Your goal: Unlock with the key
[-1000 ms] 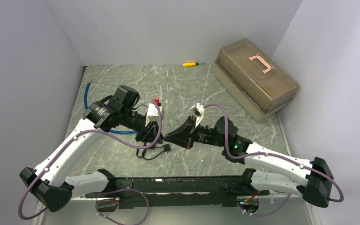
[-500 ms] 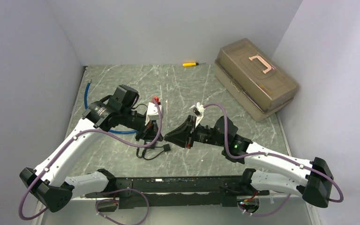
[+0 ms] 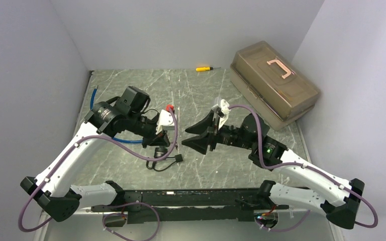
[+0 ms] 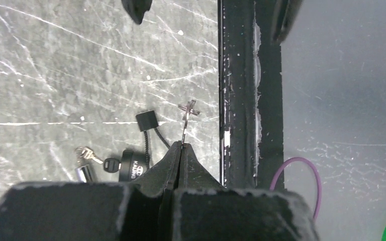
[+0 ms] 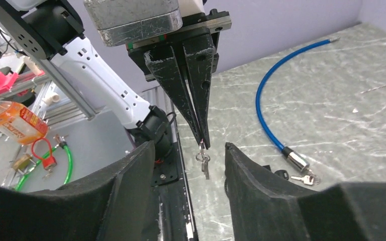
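Note:
My left gripper is shut on a small metal key that sticks out past its fingertips. In the right wrist view the left gripper points down and the key dangles from it on a ring. My right gripper stands open, one finger on each side of the key and not touching it. In the top view the right gripper faces the left gripper over the table's middle. A black lock with a thin black cable lies on the table under the left gripper.
A blue cable runs along the left; its silver end and a second key lie by the black lock. A brown toolbox sits back right and a yellow screwdriver at the far edge. The black base rail borders the near side.
The left gripper shut on the key. The right gripper then opened, let go and rose a little. The left arm shifted slightly with the key.

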Motion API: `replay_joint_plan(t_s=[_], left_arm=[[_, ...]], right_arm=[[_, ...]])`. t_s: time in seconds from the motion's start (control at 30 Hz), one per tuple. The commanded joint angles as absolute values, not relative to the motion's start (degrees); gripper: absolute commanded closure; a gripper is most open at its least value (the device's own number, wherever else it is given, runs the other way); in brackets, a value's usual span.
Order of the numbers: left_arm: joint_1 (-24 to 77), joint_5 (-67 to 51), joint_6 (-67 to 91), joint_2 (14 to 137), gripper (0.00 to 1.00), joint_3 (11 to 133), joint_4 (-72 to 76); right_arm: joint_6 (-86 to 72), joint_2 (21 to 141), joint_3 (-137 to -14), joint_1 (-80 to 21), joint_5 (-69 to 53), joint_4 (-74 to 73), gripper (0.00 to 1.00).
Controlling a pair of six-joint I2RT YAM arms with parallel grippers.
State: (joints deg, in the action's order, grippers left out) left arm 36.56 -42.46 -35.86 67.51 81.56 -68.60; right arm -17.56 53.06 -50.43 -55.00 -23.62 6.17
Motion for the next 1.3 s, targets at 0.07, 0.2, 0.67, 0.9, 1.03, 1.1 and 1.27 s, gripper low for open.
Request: replay_joint_plan(t_s=[0.07,0.2,0.67,0.9,1.03,1.1,1.27], left_arm=[[37.49,-40.59,-38.00,68.26,1.00,87.17,-74.24],[38.42,-41.65,-37.77,68.60,1.00,88.05,-75.54],[38.72,-42.34,-37.73,68.81,1.00,86.74,-75.93],[38.71,-43.12,-37.61,69.10,1.00,87.49,-76.19],[38.70,-43.55,-37.59,69.26,1.00,87.75,-76.46],[38.74,-43.62,-37.53,69.26,1.00,87.93,-76.53],[38.68,-43.59,-37.55,69.28,1.00,87.98,-76.65]], right_arm=[[-13.21,54.69,-52.98,-53.49,-28.94,3.78,0.53],[-13.45,57.25,-54.67,-53.51,-33.51,5.00,0.57],[-12.84,64.31,-60.84,-53.57,-41.91,2.92,0.70],[-12.01,65.97,-61.78,-53.63,-42.21,0.97,0.71],[-11.45,66.62,-62.47,-53.62,-42.15,0.23,0.71],[-11.37,66.79,-62.66,-53.71,-42.10,0.18,0.72],[-10.92,67.55,-63.20,-54.13,-42.39,0.18,0.77]])
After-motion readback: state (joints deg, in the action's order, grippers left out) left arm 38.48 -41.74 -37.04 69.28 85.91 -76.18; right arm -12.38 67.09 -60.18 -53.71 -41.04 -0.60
